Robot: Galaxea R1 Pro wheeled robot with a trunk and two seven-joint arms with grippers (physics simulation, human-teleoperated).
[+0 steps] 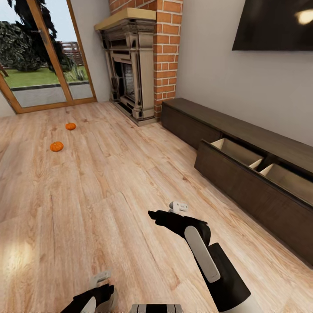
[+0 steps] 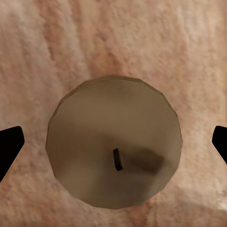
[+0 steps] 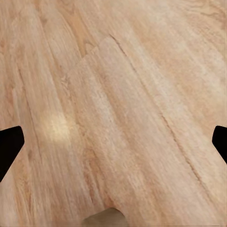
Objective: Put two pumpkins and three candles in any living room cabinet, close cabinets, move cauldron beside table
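Two pumpkins (image 1: 56, 146) are sitting far left on the floor (image 1: 108, 182). Both grippers, left (image 2: 113, 146) and right (image 3: 113, 144), are hanging wide open, the left over a candle (image 2: 113, 146). One cabinet (image 1: 243, 174) drawer is standing open.

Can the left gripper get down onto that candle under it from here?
Probably yes. The candle sits on the bare wood floor, centred between the open left gripper's fingertips, with nothing between them in the left wrist view.

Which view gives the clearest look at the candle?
The left wrist view: the candle sits centred between the open left pincer tips, top and wick visible. The right wrist view catches just its edge.
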